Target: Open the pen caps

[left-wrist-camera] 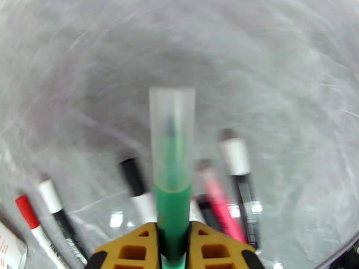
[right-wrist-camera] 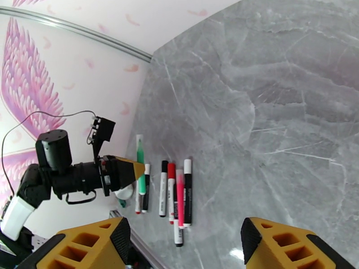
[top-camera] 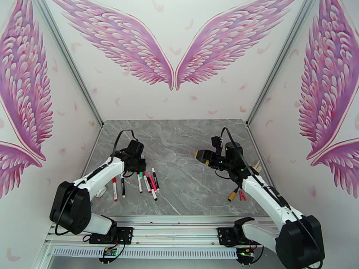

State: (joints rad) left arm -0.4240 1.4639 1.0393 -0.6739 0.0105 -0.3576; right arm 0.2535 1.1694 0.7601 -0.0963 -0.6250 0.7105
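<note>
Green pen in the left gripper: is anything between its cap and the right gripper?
Nothing visible. The left gripper is shut on the green pen, its clear cap sticking out free. The right gripper, jaws open and empty, faces it across bare table; the other pens lie flat on it.

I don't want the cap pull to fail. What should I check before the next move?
1. Green pen clamped in left gripper: ok.
2. Clear cap on, sticking out past the fingers: ok.
3. Right gripper open: ok.
4. Right gripper at the cap: not ok, apart across the table.
5. Grip firm enough for a pull: cannot tell.
</note>
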